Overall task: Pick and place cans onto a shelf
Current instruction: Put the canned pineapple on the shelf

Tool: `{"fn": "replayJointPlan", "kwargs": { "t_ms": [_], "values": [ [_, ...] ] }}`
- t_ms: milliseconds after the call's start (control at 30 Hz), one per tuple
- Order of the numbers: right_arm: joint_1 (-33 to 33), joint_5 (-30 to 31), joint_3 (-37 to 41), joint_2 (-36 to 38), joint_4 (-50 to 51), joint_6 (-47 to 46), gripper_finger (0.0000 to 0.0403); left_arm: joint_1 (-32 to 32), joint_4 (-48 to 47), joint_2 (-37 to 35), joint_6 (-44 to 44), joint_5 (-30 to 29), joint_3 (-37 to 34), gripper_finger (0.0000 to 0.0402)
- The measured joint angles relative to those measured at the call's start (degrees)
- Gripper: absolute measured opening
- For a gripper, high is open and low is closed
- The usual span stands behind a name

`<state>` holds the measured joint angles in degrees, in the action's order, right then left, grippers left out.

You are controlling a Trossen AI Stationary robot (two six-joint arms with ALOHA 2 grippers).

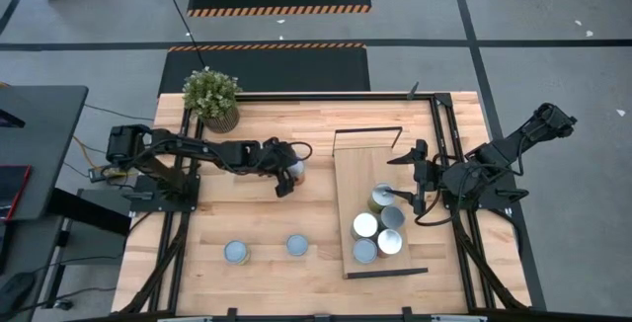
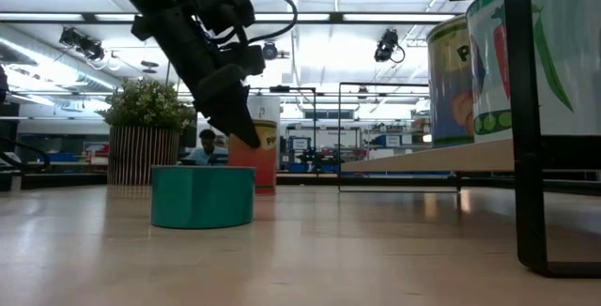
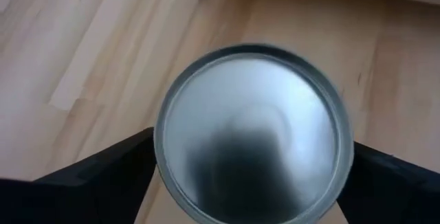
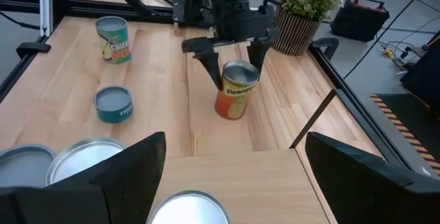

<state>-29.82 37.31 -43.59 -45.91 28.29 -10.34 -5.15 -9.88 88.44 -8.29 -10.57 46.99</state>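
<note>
An orange-sided can (image 1: 295,172) with a silver top (image 3: 251,131) stands upright on the table just left of the shelf (image 1: 360,164). My left gripper (image 1: 288,176) is over it, fingers on either side of its upper part (image 4: 237,73). The shelf, a light-wood board with black end frames, holds several cans (image 1: 378,225) at its near end. Two more cans (image 1: 236,252) (image 1: 297,245) stand on the table near its front. My right gripper (image 1: 402,178) hovers open and empty over the shelf's right edge; its fingers spread wide in the right wrist view (image 4: 234,183). My left gripper is open around the orange can's upper side wall just under the rim (image 4: 223,81), not pinching it between the two fingers (image 3: 110,176). The fingers slant down from above, from the table's left side. The can stands upright with its bottom on the table (image 2: 265,186).
A potted green plant (image 1: 213,97) stands at the far left. A low teal can (image 2: 202,196) and a taller green can (image 4: 113,38) stand left of the shelf. The shelf's black frame (image 4: 313,117) rises at the far end of the board. Bare board lies at the shelf's far end.
</note>
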Motion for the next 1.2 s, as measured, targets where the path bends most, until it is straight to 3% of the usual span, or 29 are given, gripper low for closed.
{"fn": "replayJointPlan", "kwargs": {
  "t_ms": [300,500,900,1200],
  "values": [
    [0.0,0.03,0.0,0.0,0.18,-1.03,0.0357,0.2,3.28,1.33,-0.04,0.54,-0.03,0.0347],
    [0.0,0.05,0.0,0.01,0.5,-0.19,0.0357,0.83,3.66,1.25,-1.58,5.24,2.25,0.0311],
    [0.05,0.46,0.0,0.0,0.48,0.41,0.0357,6.17,4.25,2.39,-1.49,4.24,12.32,0.0319],
    [0.28,0.58,0.0,0.02,0.46,1.07,0.0357,8.91,4.44,13.53,2.04,8.24,25.11,0.0319]
  ]
}}
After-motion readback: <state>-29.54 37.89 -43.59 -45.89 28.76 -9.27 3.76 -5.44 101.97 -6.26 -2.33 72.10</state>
